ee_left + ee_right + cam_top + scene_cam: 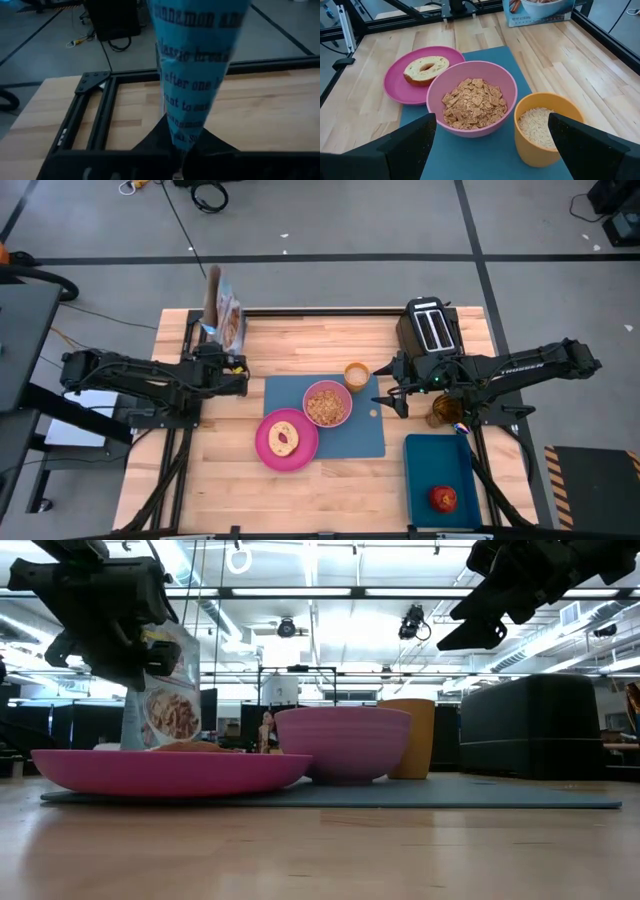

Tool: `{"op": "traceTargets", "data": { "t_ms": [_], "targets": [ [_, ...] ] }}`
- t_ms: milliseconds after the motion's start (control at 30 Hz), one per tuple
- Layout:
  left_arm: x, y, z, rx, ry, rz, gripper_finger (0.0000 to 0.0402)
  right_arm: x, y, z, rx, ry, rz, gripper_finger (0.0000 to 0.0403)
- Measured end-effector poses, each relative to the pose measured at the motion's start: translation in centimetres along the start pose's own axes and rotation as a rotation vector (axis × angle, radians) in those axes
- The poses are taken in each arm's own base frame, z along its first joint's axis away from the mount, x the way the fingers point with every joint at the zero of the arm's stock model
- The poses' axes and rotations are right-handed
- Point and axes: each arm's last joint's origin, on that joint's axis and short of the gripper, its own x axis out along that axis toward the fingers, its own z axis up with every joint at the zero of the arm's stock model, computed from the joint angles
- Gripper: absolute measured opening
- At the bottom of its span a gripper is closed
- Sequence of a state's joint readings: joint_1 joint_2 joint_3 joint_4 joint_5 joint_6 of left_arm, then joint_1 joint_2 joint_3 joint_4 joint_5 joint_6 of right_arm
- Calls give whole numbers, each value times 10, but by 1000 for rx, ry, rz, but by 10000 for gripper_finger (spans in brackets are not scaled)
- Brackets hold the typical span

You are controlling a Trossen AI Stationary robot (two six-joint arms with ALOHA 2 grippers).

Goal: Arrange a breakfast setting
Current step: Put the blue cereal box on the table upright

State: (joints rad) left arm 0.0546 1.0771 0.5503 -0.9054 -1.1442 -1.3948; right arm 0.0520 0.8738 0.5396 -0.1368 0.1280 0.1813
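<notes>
At the middle of the wooden tabletop a large blue rectangular mat point(350, 430) holds a pink round bowl point(472, 97) full of cereal flakes and a small amber cup point(547, 127) of pale grains, while a pink round plate point(270, 448) carrying a bagel point(426, 68) overlaps its left edge. The red apple point(443, 498) is not yet placed, lying on a darker blue tray point(440, 465) at the near right corner, and no spoon seems visible. The left gripper point(235, 370), near the far left corner, pinches an upright blue cereal bag point(197, 70); the right gripper point(492, 131) hovers wide open over the mat's right edge.
</notes>
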Motion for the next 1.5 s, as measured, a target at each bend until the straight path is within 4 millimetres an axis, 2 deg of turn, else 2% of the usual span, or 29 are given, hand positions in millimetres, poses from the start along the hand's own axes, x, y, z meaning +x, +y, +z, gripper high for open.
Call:
{"op": "traceTargets", "data": {
  "t_ms": [300,500,600,900,1500],
  "targets": [
    [11,3,4,-22,45,68,8,1,0,-1,1,7,1,393],
    [14,-8,3,-14,56,26,8,1,0,-1,0,6,1,393],
    [11,-12,4,2,63,-11,7,1,0,-1,1,5,1,393],
    [-15,-17,26,9,51,-163,7,1,0,0,0,2,1,393],
    [-13,-34,6,1,45,-143,14,1,0,0,-1,0,0,393]
  ]
}}
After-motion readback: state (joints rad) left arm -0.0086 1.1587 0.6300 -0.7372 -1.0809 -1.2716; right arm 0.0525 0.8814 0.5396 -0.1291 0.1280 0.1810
